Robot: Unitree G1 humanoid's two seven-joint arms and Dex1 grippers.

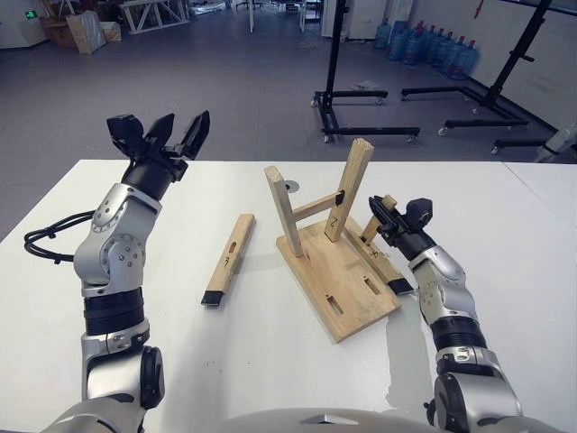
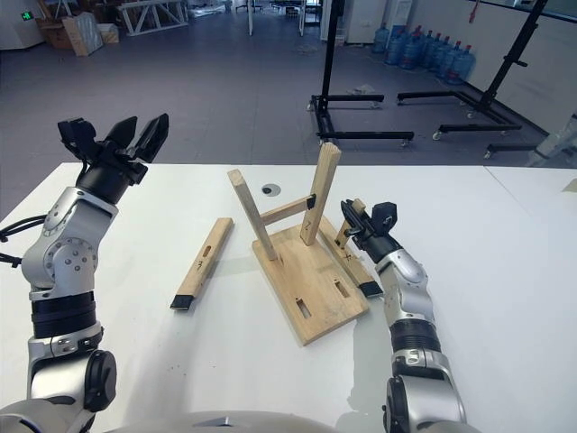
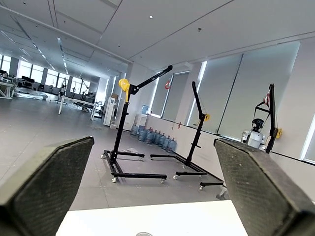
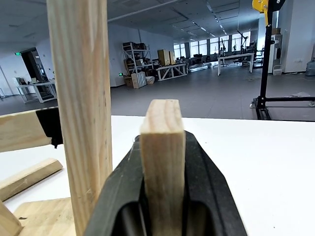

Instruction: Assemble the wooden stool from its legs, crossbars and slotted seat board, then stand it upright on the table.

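Right hand [image 1: 382, 222] first: it's clamped on a short pale wooden bar [image 4: 164, 162], black fingers [image 4: 120, 191] pressed to both flat sides, and the bar's square end pokes out between them. That bar slants down toward a pale wooden leg with a black end cap [image 1: 383, 266], which lies along the right edge of the pale rectangular slotted seat board [image 1: 338, 271]. Whether bar and leg actually touch, I can't tell.

The board lies flat on the white table [image 1: 505, 234], angled, roughly in the middle. Two more legs stand up from its far end: a shorter leaning wooden leg [image 1: 284, 212] on the left and a taller wooden leg [image 1: 350, 189] just beside the right hand. A wooden crossbar with a black end [image 1: 315, 207] joins them.

Over to the left hand [image 1: 158, 135]: it's held high above the far left of the table, its padded grey fingers [image 3: 49, 182] spread wide, nothing between them. Well apart from it, a loose slotted wooden leg with a black tip [image 1: 230, 257] lies flat on the table, left of the board.

A black cable [image 1: 45, 239] loops at the table's left edge. On the floor behind are black wheeled stands [image 1: 365, 95] and blue water bottles [image 1: 433, 45].
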